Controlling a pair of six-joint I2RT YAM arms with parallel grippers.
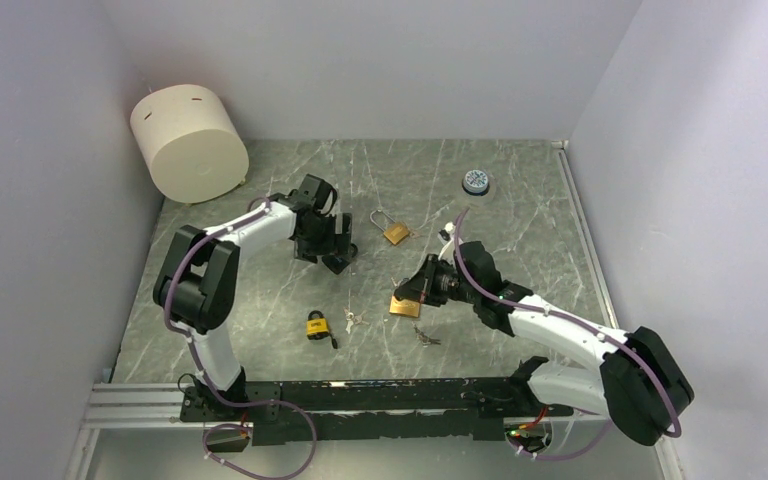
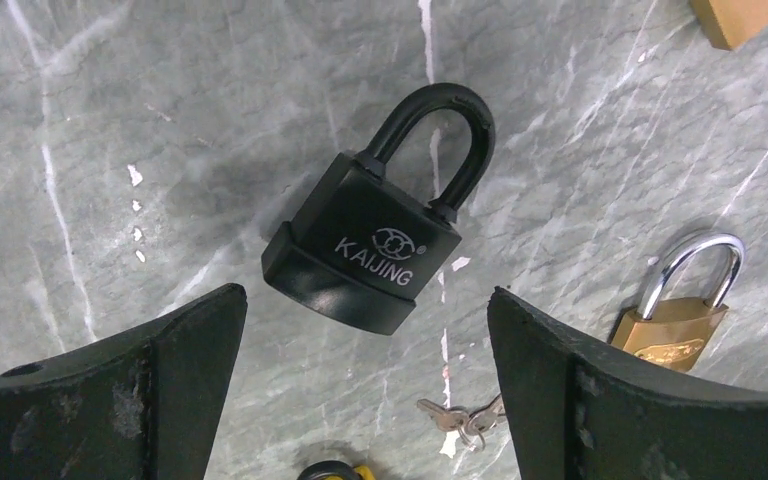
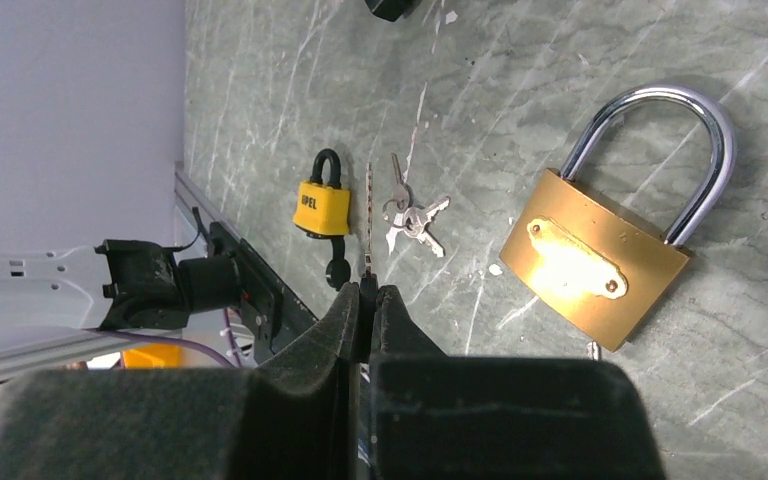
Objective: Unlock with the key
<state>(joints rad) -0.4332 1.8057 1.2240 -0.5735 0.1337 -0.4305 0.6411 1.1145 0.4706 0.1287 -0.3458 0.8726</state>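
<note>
A black KAIJING padlock (image 2: pixel 370 240) lies flat on the marble table, shackle closed. My left gripper (image 2: pixel 365 300) hangs open just above its lower edge, with the fingers (image 2: pixel 150 380) on either side; in the top view it (image 1: pixel 325 238) is at mid-left. My right gripper (image 3: pixel 368 290) is shut on a thin key (image 3: pixel 369 220) that sticks out past the fingertips, seen edge-on. A brass padlock (image 3: pixel 590 265) with a silver shackle lies just to its right. In the top view the right gripper (image 1: pixel 412 290) hovers beside this brass padlock (image 1: pixel 405 307).
A second brass padlock (image 1: pixel 395 232) lies further back. A yellow padlock (image 1: pixel 317 325) sits near the front, with a key bunch (image 1: pixel 353 320) beside it and more keys (image 1: pixel 425 338) to the right. A cream roll (image 1: pixel 188 142) and a small round tin (image 1: pixel 476 181) stand at the back.
</note>
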